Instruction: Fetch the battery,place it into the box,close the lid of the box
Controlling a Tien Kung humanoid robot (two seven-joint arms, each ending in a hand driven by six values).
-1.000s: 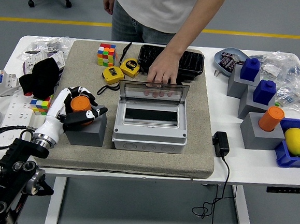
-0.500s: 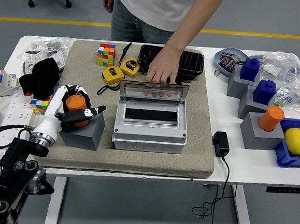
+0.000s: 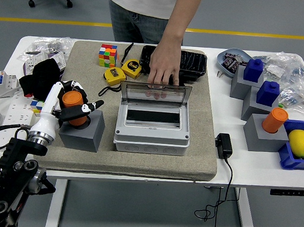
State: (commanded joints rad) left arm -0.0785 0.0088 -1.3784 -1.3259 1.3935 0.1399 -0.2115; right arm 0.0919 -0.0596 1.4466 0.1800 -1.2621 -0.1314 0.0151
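— Looking over the white table (image 3: 227,166), what are you seeing, largest first?

— I am seeing a beige mat (image 3: 190,164) covering the middle of it. On the mat, the grey box (image 3: 151,132) is sitting with its clear lid (image 3: 154,96) standing open and tilted back. A person at the far side is resting 1 hand (image 3: 163,69) on the lid's top edge, fingertips showing through the clear panel.

— And beside the box?

— Just left of it, a grey block (image 3: 84,132) is sitting on the mat. Behind the box, a black tray (image 3: 190,64) is lying, with 2 yellow tape measures (image 3: 122,72) and a colour cube (image 3: 107,55) to its left.

— Where is the battery?

— The orange battery (image 3: 73,104) is standing upright over the block's top, in my left hand (image 3: 71,104). I cannot tell whether its base is touching the block.

— What are your fingers doing?

— I am curling them around the battery: some are wrapping its far side, and 1 finger (image 3: 92,106) is pointing right across its front.

— Your other arm?

— Only a fingertip of it is showing, at the bottom right corner. On the right, 3 more grey blocks are carrying 2 blue pieces (image 3: 262,80) and an orange cylinder (image 3: 274,120).
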